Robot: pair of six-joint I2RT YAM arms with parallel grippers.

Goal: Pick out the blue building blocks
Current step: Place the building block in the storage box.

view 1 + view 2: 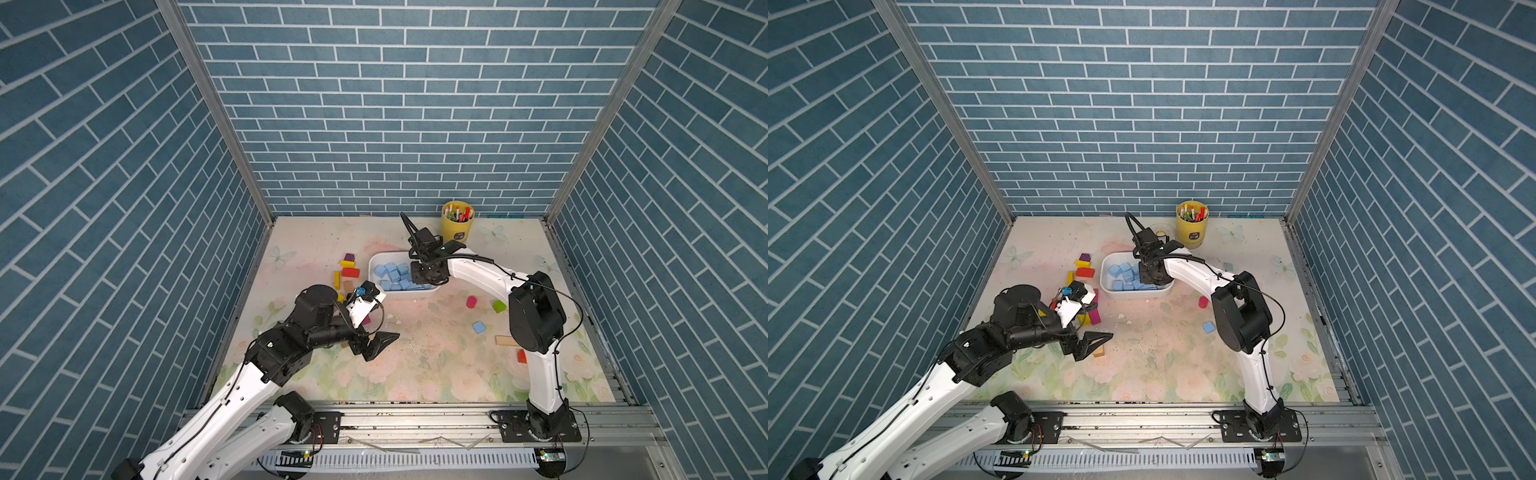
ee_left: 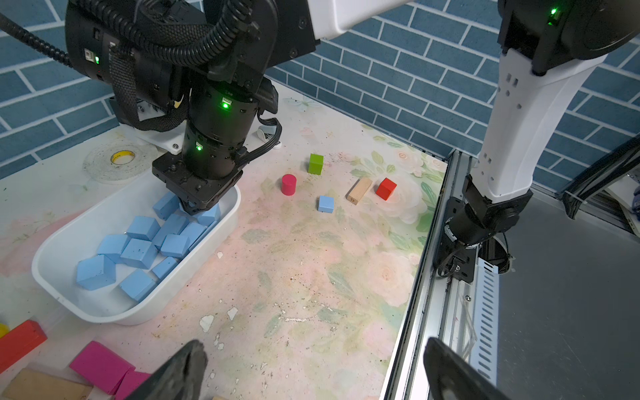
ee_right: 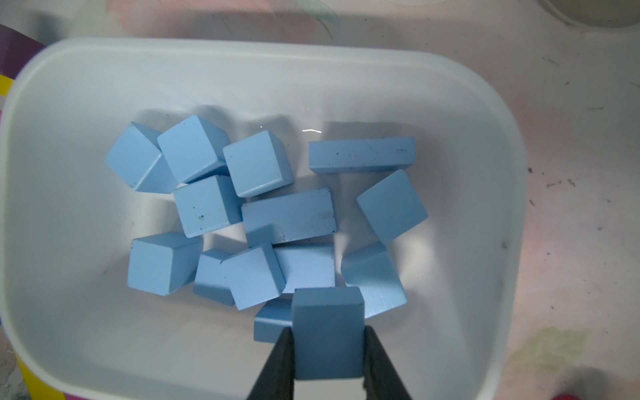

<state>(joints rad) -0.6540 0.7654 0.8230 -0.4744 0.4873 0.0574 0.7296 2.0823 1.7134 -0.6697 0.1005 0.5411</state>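
Blue brick walls ring the tabletop: right jaws clench a blue block over the blue building blocks in a white tub near the far edge; left jaws gape empty.

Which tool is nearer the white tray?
Right. The right tool is over the white tray, gripping a blue block; the left tool hangs open in front, apart from it.

Floral bench, in a top view: white tub at centre, yellow pen cup above it, coloured blocks left. Lower right: magenta cylinder, green block, blue block, tan block, red block.
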